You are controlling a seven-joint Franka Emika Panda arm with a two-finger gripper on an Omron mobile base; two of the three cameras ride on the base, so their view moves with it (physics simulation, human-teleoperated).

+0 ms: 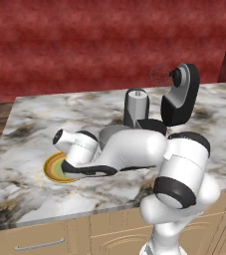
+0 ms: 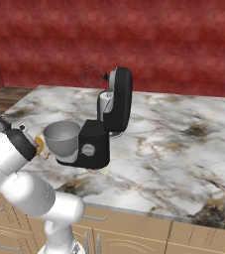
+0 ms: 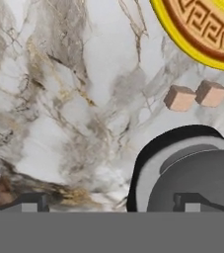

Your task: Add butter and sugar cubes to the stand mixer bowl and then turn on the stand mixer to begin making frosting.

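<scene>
The gripper [image 3: 111, 201] hangs low over the marble counter [image 3: 59, 99], its two dark fingertips [image 3: 32, 201] set far apart — jaws wide, nothing between them. In the hand view the round rim of the stand mixer bowl [image 3: 182, 168] sits right under the right-hand tip, on its black base. Just past the bowl, two small tan sugar cubes [image 3: 180, 98] lie on the bare stone, side by side and almost touching, between the bowl and the yellow-rimmed plate [image 3: 182, 39]. The plate has a brown patterned band inside its rim and lies just beyond the cubes.

From the right base view the grey bowl [image 2: 62, 134] stands on the foot of the stand mixer [image 2: 96, 141], a round grey knob on the foot's side. The mixer's black head is tipped up and back — its wire whisk [image 2: 91, 75] is high above the bowl. In the left base view the arm's forearm crosses in front of the bowl, and the plate [image 1: 52, 169] lies to the left of the mixer [image 1: 179, 97]. I cannot make out the butter.
</scene>
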